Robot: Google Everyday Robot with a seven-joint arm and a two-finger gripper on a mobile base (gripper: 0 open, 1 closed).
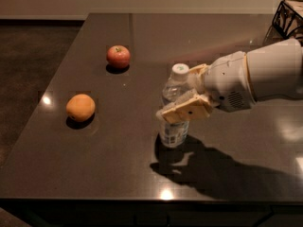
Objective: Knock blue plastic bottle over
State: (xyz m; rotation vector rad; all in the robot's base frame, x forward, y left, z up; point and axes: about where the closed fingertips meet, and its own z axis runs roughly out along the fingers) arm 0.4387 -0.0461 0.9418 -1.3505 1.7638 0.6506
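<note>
The cream two-finger pincer sits against the small clear blue-labelled plastic bottle, which stands upright. I cannot tell whether it grips. A sideways push high near the cap should topple it best. The dark glossy worktop looks slippery. Well left of the pincer lie a round orange fruit and a red apple.
</note>
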